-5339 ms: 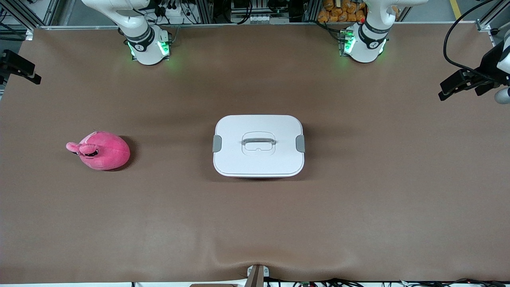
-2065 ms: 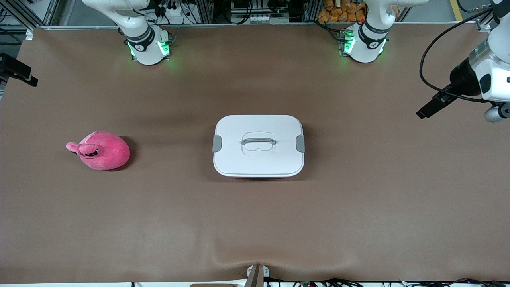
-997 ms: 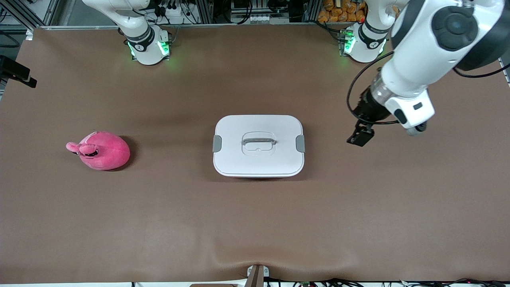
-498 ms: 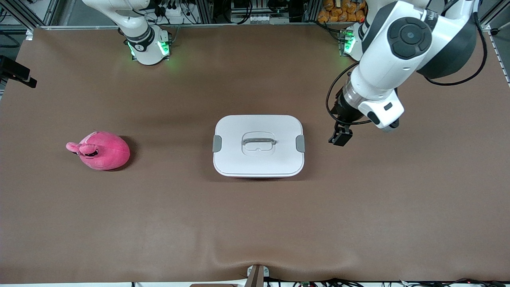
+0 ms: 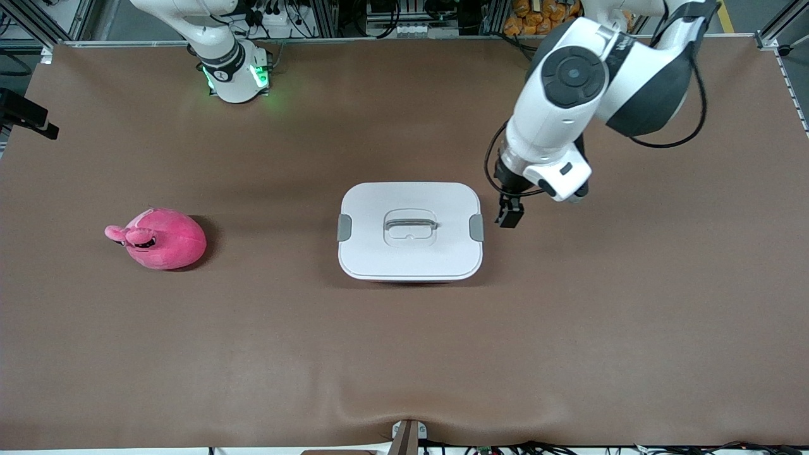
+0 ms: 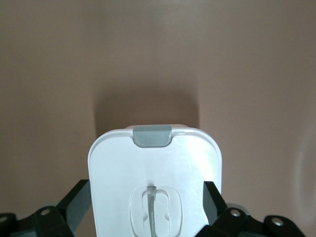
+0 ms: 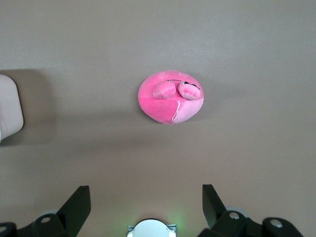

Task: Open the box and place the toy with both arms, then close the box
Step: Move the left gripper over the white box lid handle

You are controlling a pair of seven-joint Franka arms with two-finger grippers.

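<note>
Box (image 5: 411, 230): mid-frame on counter (image 5: 404, 354), lid clipped. Toy (image 5: 158, 239): frame's left-centre. Left tool (image 5: 509, 215): fingers apart, high above box. Right tool (image 7: 145, 202): apart, waiting high up, off to toy's side. Step: opening; next, grasp lid handle.

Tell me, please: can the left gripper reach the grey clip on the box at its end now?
Probably yes. The left gripper is open and hangs high above the grey clip on the box, at the left arm's end. Nothing lies between them, and the lid is still shut.
</note>
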